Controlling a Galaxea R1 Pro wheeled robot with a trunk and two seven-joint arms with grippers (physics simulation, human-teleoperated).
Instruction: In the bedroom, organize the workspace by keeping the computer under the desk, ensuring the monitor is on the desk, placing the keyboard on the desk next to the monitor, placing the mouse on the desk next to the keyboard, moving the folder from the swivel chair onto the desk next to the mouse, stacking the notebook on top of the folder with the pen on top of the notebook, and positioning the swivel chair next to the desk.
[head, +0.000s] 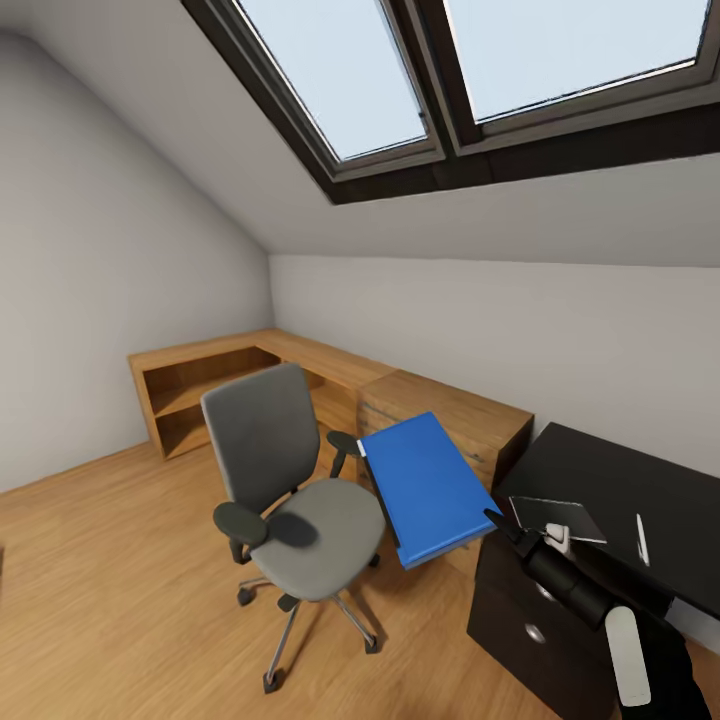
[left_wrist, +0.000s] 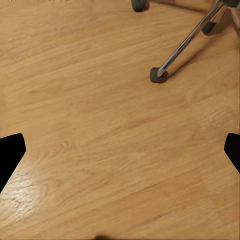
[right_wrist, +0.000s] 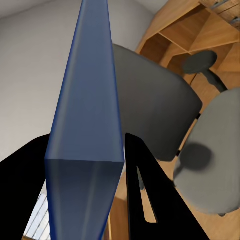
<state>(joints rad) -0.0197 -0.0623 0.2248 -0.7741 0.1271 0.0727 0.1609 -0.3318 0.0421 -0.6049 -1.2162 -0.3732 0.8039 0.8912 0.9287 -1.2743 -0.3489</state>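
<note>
Folder (head: 428, 489) is in your right hand (head: 497, 520), pinched at one edge and held in the air between the chair (head: 290, 480) and the black bench (head: 640, 500), tilted with its far end raised. In the right wrist view the two dark fingers (right_wrist: 142, 195) close on either side of the blue slab, so the grip looks firm but sits at the very edge. Expect the long free end to sag or swing; move slowly. Your left hand (left_wrist: 120, 150) is spread wide and empty, facing the wood floor (left_wrist: 90, 100) near a chair caster (left_wrist: 157, 75).

On the bench lie the notebook (head: 555, 518) and, just beyond it, the pen (head: 642, 540). I judge the step to be carrying the folder across and laying it flat. Swing it over the bench edge, level it first, and lower it onto bare surface beside the notebook, not on top of it. Loosen your grip only when its underside rests fully.
</note>
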